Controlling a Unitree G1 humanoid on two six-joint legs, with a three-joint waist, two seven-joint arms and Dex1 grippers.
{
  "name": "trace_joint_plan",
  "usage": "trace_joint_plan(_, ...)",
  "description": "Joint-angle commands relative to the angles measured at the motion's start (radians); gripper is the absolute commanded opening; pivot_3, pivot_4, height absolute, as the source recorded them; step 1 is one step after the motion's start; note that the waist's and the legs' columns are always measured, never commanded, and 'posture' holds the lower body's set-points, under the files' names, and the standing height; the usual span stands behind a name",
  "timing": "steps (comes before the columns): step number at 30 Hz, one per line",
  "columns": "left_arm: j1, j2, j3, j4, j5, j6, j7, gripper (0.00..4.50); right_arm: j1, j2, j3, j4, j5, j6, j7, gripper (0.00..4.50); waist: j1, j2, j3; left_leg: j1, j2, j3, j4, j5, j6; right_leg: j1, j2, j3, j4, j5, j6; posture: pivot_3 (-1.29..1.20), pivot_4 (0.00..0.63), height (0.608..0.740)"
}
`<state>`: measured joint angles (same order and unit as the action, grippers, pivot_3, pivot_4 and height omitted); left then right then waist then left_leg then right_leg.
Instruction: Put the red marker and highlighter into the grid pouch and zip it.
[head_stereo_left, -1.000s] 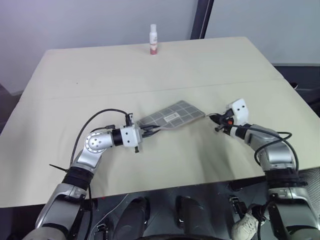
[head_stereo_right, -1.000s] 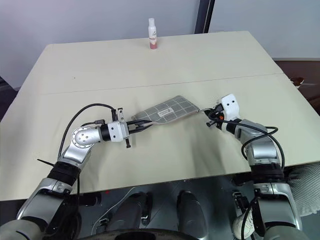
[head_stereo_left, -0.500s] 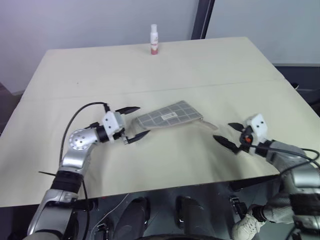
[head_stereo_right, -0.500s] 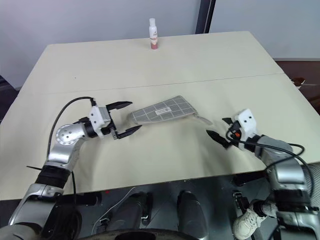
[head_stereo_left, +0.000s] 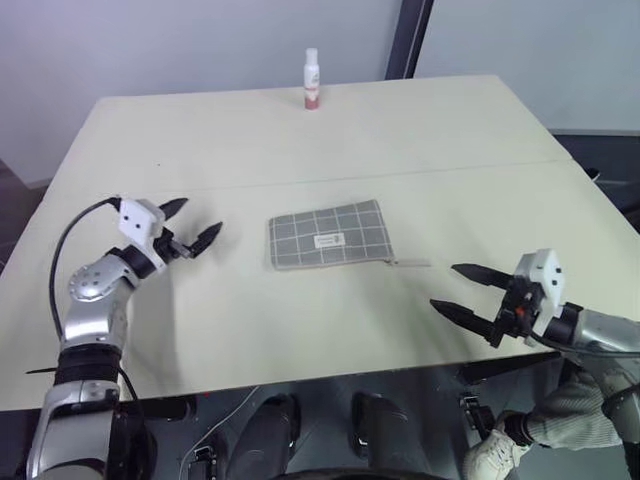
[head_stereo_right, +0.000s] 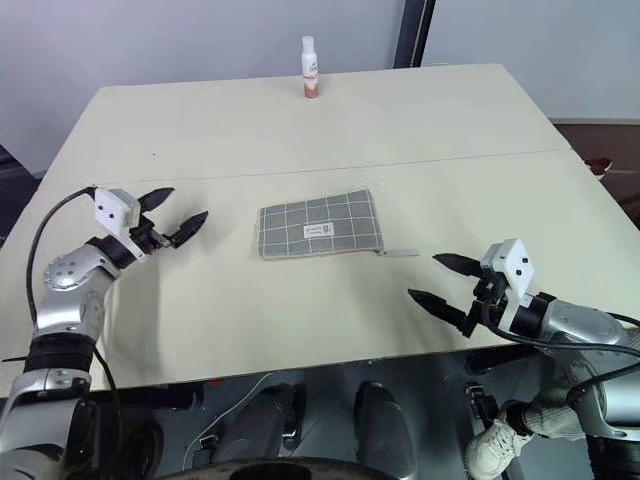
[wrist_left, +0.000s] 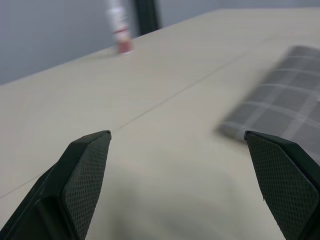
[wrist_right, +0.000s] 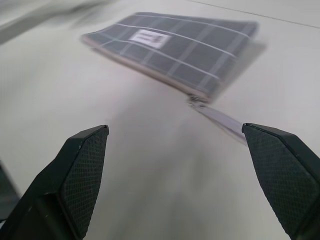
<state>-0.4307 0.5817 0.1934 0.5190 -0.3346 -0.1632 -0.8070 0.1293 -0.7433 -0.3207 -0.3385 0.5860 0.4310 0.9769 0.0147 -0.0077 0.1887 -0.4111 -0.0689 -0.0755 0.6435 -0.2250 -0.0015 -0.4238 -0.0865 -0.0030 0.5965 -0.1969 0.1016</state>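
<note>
The grid pouch (head_stereo_left: 327, 235) lies flat in the middle of the table, grey with white lines and a small white label. Its zipper pull tab (head_stereo_left: 410, 263) sticks out from its right end. My left gripper (head_stereo_left: 204, 213) hovers to the left of the pouch, well apart from it, open and empty. My right gripper (head_stereo_left: 444, 285) hangs near the table's front edge, to the right of the pull tab, also open with nothing in it. In the right wrist view the pouch (wrist_right: 170, 42) and its tab (wrist_right: 220, 120) lie beyond the spread fingers. The red marker and highlighter are out of view.
A white bottle (head_stereo_left: 311, 78) with a reddish base stands at the far edge of the beige table (head_stereo_left: 450, 150). A seam runs across the tabletop behind the pouch.
Both grippers, shut at the pouch's ends a second ago, have opened and let go. The left swung away to the left, the right drew back toward the front edge. The pouch now lies flat.
</note>
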Motion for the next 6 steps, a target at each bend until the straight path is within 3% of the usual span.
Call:
trace_joint_plan(1, -0.040, 0.016, 0.040, 0.062, 0.010, -0.032, 0.022, 4.50, 0.014, 0.000, -0.005, -0.052, 0.038, -0.012, 0.030, 4.44, 0.000, 0.000, 0.000, 0.000, 0.000, 0.000, 0.000, 0.000, 0.000, 0.000, 0.000, 0.000, 0.000, 0.001, -0.001, 0.00, 0.150, 0.740)
trace_joint_plan(6, -0.054, 0.009, 0.038, 0.107, 0.028, -0.046, 0.027, 4.50, 0.019, 0.008, 0.033, -0.037, -0.008, -0.047, 0.027, 4.44, 0.000, 0.000, 0.000, 0.000, -0.001, 0.000, 0.000, -0.001, -0.001, 0.000, -0.001, -0.001, 0.000, 0.001, -0.002, 0.00, 0.150, 0.740)
